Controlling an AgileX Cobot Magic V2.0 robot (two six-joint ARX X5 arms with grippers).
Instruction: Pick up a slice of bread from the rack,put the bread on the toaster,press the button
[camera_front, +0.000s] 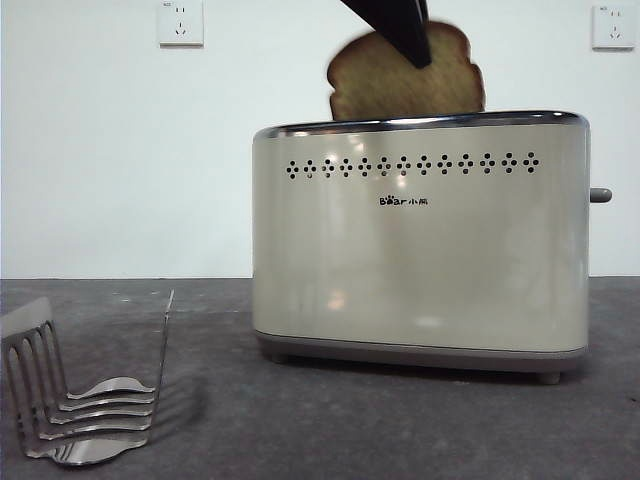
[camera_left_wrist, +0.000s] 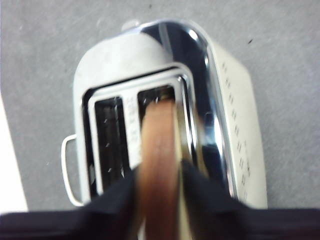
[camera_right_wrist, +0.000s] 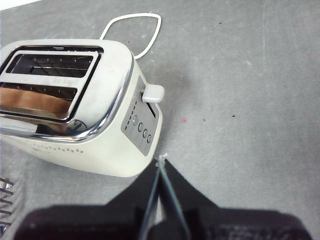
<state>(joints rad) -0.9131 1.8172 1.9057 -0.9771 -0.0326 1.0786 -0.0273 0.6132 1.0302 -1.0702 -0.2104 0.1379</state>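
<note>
Cream toaster (camera_front: 420, 260), black dots; brown-crusted bread (camera_front: 380, 85)

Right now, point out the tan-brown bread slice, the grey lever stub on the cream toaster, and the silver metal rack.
tan-brown bread slice (camera_front: 385, 85): front view, crumb face above the toaster's rim.
grey lever stub (camera_front: 600, 195): front view, its tip.
silver metal rack (camera_front: 100, 400): front view, curved lower prongs.

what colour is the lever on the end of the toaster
Pale grey lever on the cream toaster; clearest in the right wrist view.

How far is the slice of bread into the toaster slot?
Partly in: the slice of bread stands upright, lower edge in the toaster, rounded top above the rim, clamped by the left gripper.
</note>
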